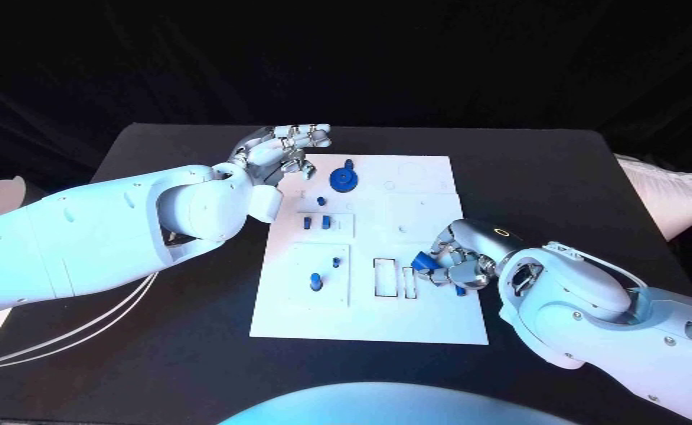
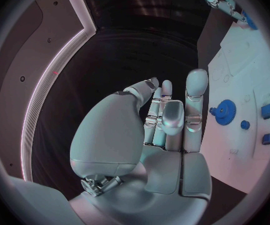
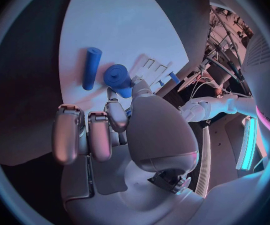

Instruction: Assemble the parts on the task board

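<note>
The task board (image 1: 418, 320) lies in the middle of the black bench (image 1: 577, 175); I go across it from my left. My left hand (image 1: 281, 153) hangs at the board's far left corner with its fingers straight and apart, holding nothing; I leave it there, off the work. Just beside it a blue gear (image 1: 343, 180) sits flat on the board, with small blue blocks (image 1: 320, 222) nearer me and a blue peg (image 1: 317, 281) standing lower down. Next come the empty rectangular slots (image 1: 385, 278); those look like the target. My right hand (image 1: 459, 257) is held up over the board's right edge, fingers curled on a short blue cylinder (image 3: 118, 80) pinched at the tips; a longer blue rod (image 3: 91, 68) lies loose just beside it. I judge the step to be seating the cylinder; I would keep the pinch light, bring the part upright over its seat, and lower slowly so the loose rod is not knocked.
</note>
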